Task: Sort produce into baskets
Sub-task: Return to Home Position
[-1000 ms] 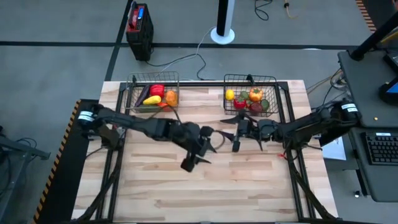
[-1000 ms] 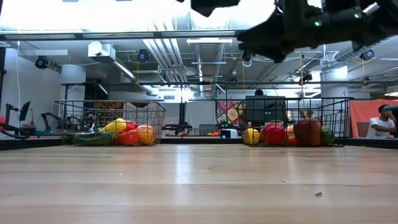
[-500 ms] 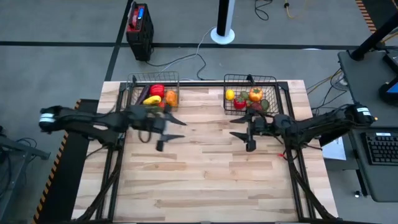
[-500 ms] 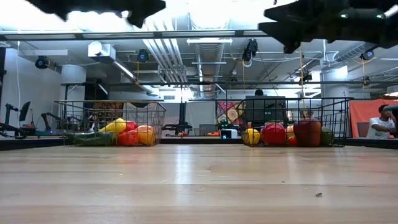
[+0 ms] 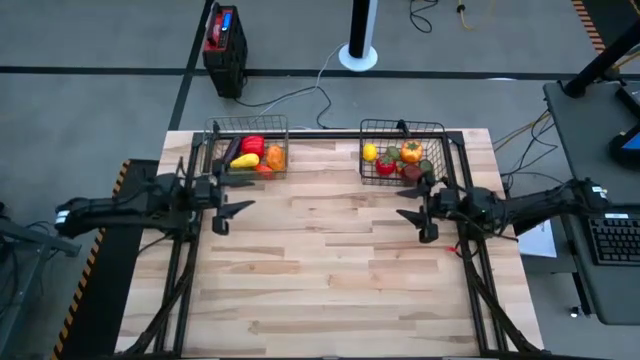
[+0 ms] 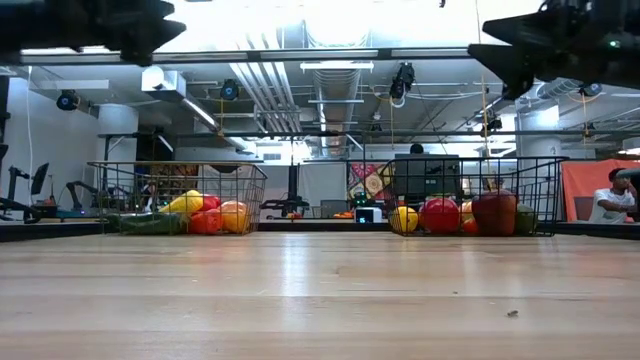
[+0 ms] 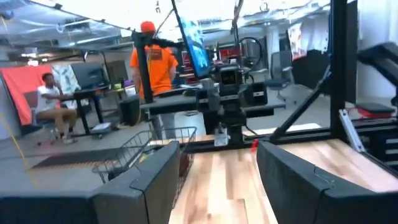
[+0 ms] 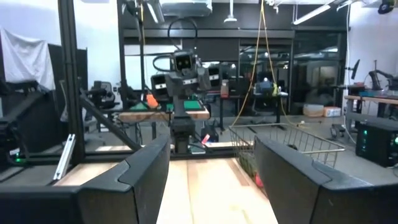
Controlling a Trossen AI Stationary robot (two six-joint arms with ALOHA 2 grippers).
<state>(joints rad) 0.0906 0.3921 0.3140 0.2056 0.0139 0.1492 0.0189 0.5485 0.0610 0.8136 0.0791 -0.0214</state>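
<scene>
- Produce lies in two wire baskets at the far edge of the table, each basket's long side running along that edge.
- The left claw hangs over the table's left side, just in front of the left basket and clear of it. Its fingers are spread wide with nothing between them.
- The right claw hangs over the right side, near the front right corner of the right basket. It too gapes wide and carries nothing.
- The two claws face each other across the wooden top, well apart.
- The left basket holds a red pepper, an orange piece, a yellow piece and a dark eggplant. The last two lie slanted, with their long axes diagonal to the basket.
- The right basket holds a lemon, an orange pepper, a red piece, a green piece and a dark red apple, packed close together.
- Behind the table, a red and black box and a white pole base stand on the floor, with a cable trailing nearby.
- A keyboard sits on a desk to the right.
- Beyond the table, a person in an orange shirt stands and another person sits.
</scene>
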